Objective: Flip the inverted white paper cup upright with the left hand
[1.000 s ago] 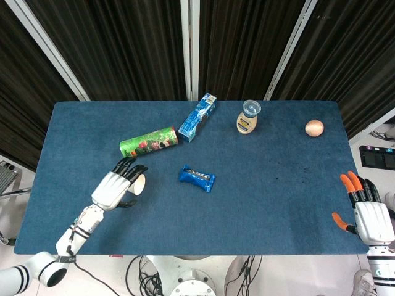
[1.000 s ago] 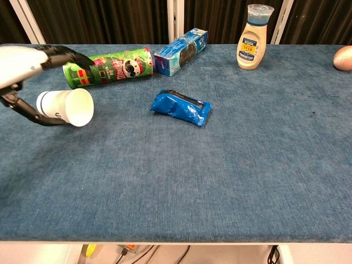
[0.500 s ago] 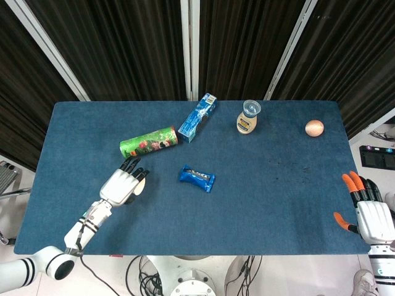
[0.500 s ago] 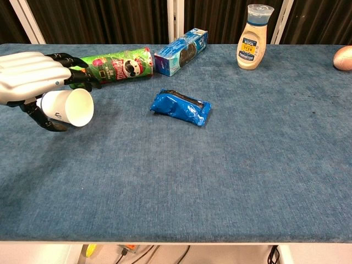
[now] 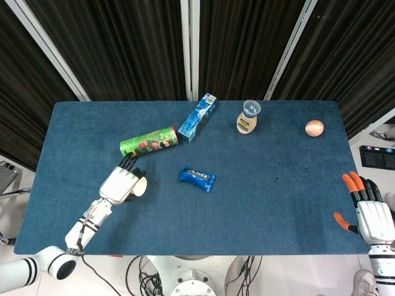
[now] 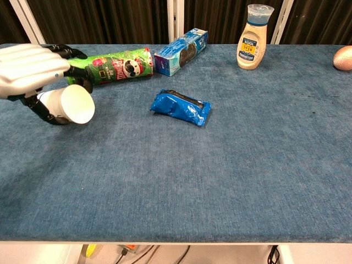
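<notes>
So I've got the left hand (image 6: 30,69) wrapped around the white paper cup (image 6: 70,104), held on its side with the open mouth facing toward the blue snack packet (image 6: 182,107). It sits just in front of the green chip can (image 6: 110,66), which lies flat on the blue table (image 6: 231,165). My right hand (image 5: 369,209) is way off from the can, fingers apart, holding nothing.

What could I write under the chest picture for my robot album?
The robot's left hand holds a white paper cup sideways, mouth facing right, beside a green chip can.
</notes>
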